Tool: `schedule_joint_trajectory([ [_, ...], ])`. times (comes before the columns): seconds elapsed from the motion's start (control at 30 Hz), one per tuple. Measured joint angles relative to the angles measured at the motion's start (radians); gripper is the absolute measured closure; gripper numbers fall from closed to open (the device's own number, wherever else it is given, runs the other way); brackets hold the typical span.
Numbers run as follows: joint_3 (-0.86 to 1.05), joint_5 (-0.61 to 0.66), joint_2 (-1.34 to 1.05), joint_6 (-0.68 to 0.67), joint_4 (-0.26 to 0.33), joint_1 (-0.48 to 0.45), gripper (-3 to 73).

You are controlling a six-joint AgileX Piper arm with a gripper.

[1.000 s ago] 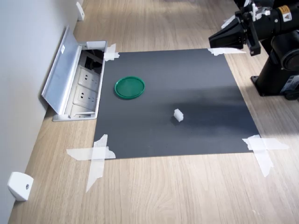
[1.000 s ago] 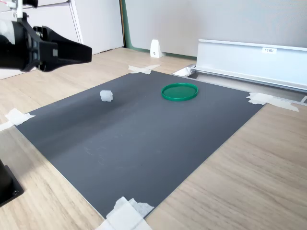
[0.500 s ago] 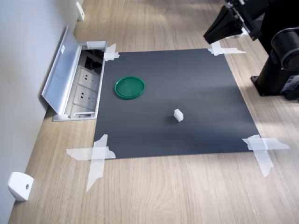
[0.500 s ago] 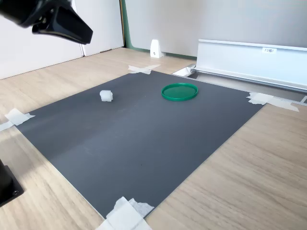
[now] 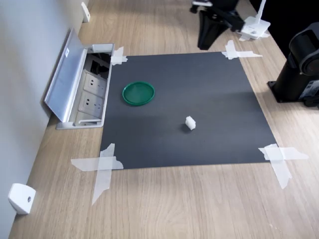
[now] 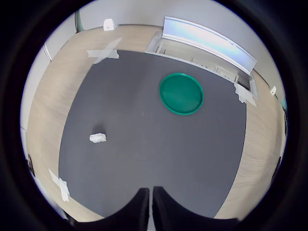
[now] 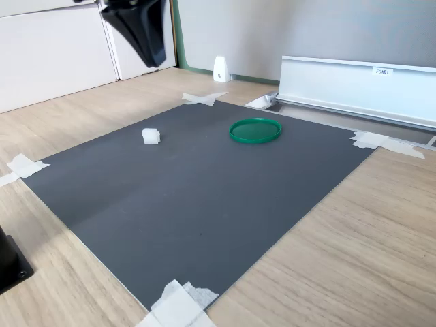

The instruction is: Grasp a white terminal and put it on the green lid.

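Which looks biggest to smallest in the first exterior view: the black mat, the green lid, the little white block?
1. Black mat
2. Green lid
3. White terminal, clearly the smallest.

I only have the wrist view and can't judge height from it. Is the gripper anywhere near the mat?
Observer: No. In the first exterior view the gripper hangs high above the black mat, over its far edge, pointing down.
Operator: Where is the arm's base relative to the terminal?
Observer: The black base stands on the wood off the mat, at the first exterior view's right. The white terminal lies alone on the mat to the left of it, apart from the green lid.
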Motion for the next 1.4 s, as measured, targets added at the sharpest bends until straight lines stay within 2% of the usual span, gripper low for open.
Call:
schedule_joint_trajectory([
  [0.1,-0.05,0.047,0.083,-0.005,0.005,0.0,51.6],
  [0.27,-0.077,0.069,0.183,-0.062,0.023,0.0,24.0],
  [0.37,-0.077,0.068,0.206,-0.088,0.007,0.021,12.4],
  [0.43,-0.077,0.067,0.217,-0.096,-0.022,0.064,8.3],
  [0.63,-0.077,0.051,0.248,-0.065,-0.029,0.195,7.8],
  [0.9,-0.08,-0.008,0.326,-0.005,-0.04,0.319,10.7],
  [1.27,-0.08,-0.095,0.415,0.025,-0.107,0.337,11.0],
  [1.4,-0.08,-0.107,0.433,0.026,-0.111,0.337,11.0],
])
